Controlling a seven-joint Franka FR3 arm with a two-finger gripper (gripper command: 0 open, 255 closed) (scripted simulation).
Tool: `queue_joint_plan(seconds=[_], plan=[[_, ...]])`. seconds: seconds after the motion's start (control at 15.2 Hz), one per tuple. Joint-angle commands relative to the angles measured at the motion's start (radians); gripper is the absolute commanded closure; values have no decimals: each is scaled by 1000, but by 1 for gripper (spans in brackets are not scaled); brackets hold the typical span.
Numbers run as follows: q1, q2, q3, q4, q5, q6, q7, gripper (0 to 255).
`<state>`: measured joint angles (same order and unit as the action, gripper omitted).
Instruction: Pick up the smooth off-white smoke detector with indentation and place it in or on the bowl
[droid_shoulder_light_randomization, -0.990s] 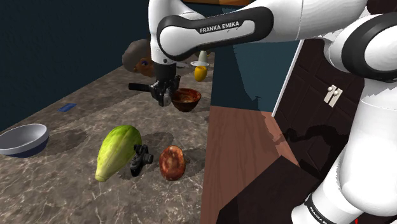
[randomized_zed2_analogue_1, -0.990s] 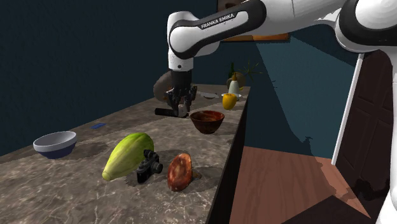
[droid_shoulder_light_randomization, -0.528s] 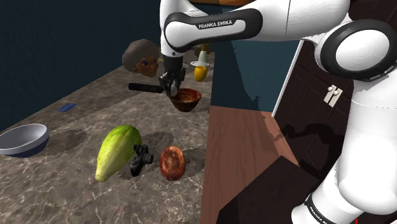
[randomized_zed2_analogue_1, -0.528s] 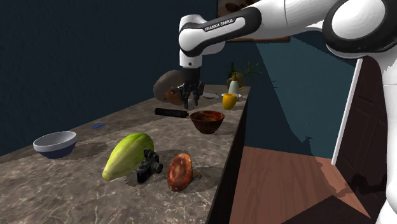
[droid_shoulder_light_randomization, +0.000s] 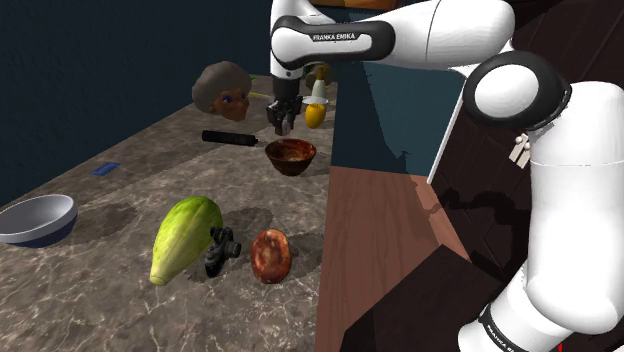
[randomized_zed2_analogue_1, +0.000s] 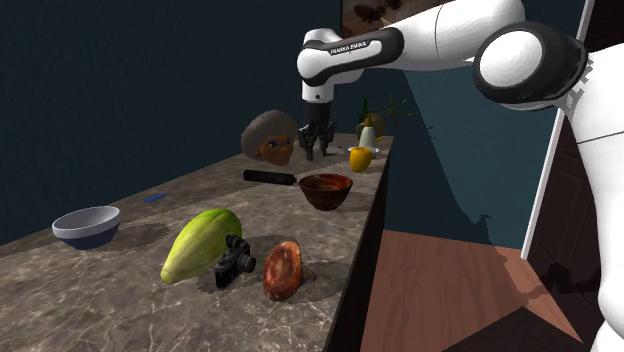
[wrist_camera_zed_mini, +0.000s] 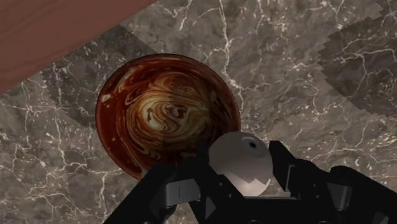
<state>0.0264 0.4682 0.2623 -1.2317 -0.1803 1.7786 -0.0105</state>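
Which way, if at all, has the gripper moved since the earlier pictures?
Yes. In the shoulder view the gripper rose and shifted toward that view's right, from beside the brown bowl to above its rim.

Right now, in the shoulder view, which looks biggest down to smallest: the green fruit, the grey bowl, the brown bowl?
1. green fruit
2. grey bowl, partly cut off at the edge
3. brown bowl
The brown bowl sits farther from the camera, so the bowls' true order is unsure.
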Motion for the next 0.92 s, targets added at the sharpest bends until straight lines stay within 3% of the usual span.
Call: queue_joint_plan(seconds=[0.0,0.13,0.2,0.86], plan=[[-17,50,-11,71,-2,-19,-37,255],[-29,113,-22,174,-6,-56,-73,255],[-36,179,-31,284,-10,-98,-105,255],[-57,146,-30,93,-9,58,-91,255]])
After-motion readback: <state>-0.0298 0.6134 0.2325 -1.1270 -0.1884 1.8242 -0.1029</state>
